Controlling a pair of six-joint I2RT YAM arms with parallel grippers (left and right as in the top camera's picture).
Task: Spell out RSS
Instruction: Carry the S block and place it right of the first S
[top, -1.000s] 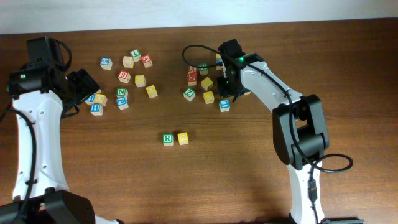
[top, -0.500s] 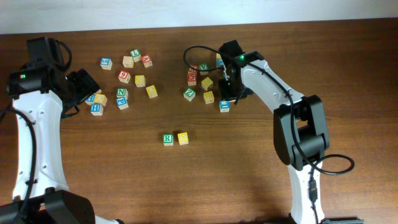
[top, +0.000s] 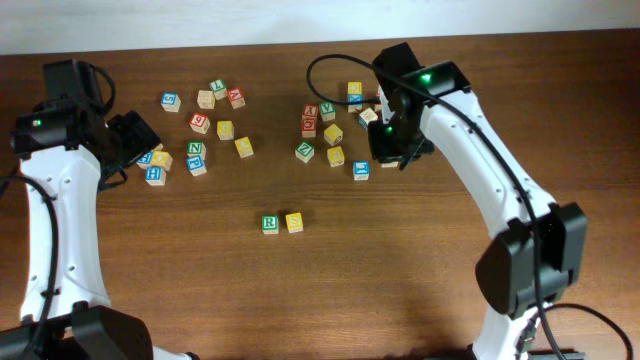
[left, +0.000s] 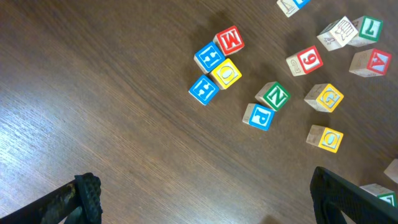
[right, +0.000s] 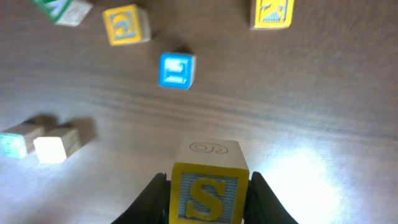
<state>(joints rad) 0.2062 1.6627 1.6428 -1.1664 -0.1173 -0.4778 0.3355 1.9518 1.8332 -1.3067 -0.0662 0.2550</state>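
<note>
A green R block (top: 270, 224) and a yellow S block (top: 294, 222) sit side by side, with a small gap between them, on the table's middle. My right gripper (top: 391, 148) is shut on a yellow-framed S block (right: 208, 193) and holds it above the table, right of the right-hand cluster; the overhead view hides the block under the gripper. My left gripper (left: 205, 205) is open and empty, above bare wood near the left cluster (top: 158, 168).
Loose letter blocks lie in two groups: a left one (top: 200, 123) with M, H, O, N, P, 9 (left: 217, 59), and a right one (top: 332, 135) near my right gripper, including a blue block (top: 361, 169), also in the right wrist view (right: 176, 70).
My right gripper has lifted out of the right cluster with the S block and moved right and slightly forward. The left arm has not moved.
</note>
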